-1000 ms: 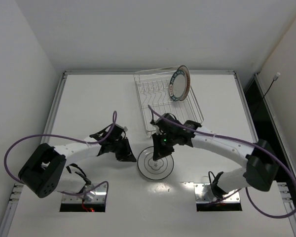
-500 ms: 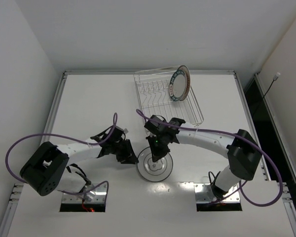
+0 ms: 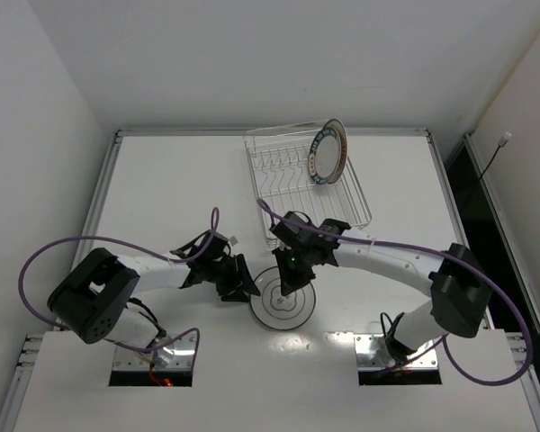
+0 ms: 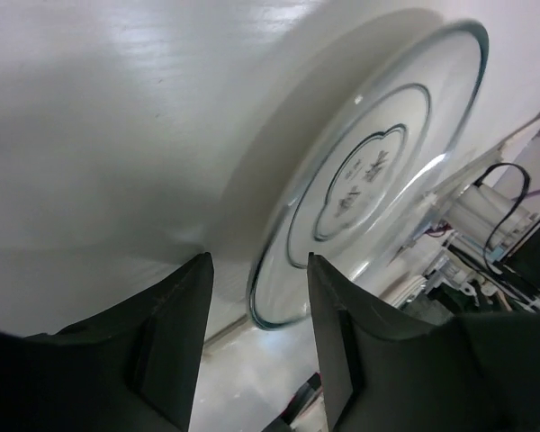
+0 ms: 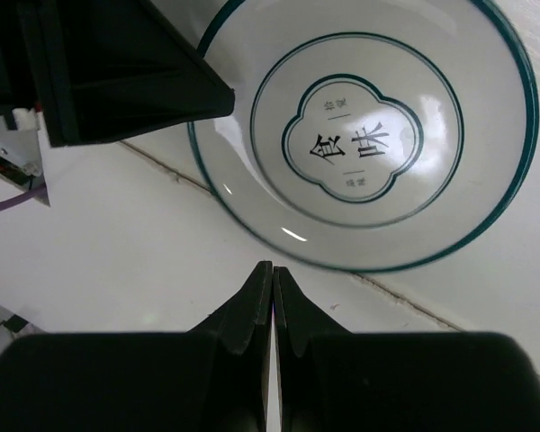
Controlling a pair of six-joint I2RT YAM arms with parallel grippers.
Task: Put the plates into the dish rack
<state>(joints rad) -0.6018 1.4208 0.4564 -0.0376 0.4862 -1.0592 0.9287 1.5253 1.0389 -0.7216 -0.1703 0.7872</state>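
Note:
A white plate with thin dark rings lies on the table near the arms' bases. It fills the right wrist view and shows at a slant in the left wrist view. My left gripper is open at the plate's left rim, and that rim sits between its fingers. My right gripper is shut on nothing, its tips above the plate. The dish rack stands at the back. A white plate with a dark lettered rim band stands upright in it.
The rack's upright prongs left of the standing plate hold nothing. Purple cables loop over both arms. The left gripper's dark body sits at the upper left of the right wrist view. Table rails run along both sides.
My left gripper has opened and slid right until its fingers straddle the ringed plate's left rim. The right gripper, still shut, has shifted slightly above the plate.

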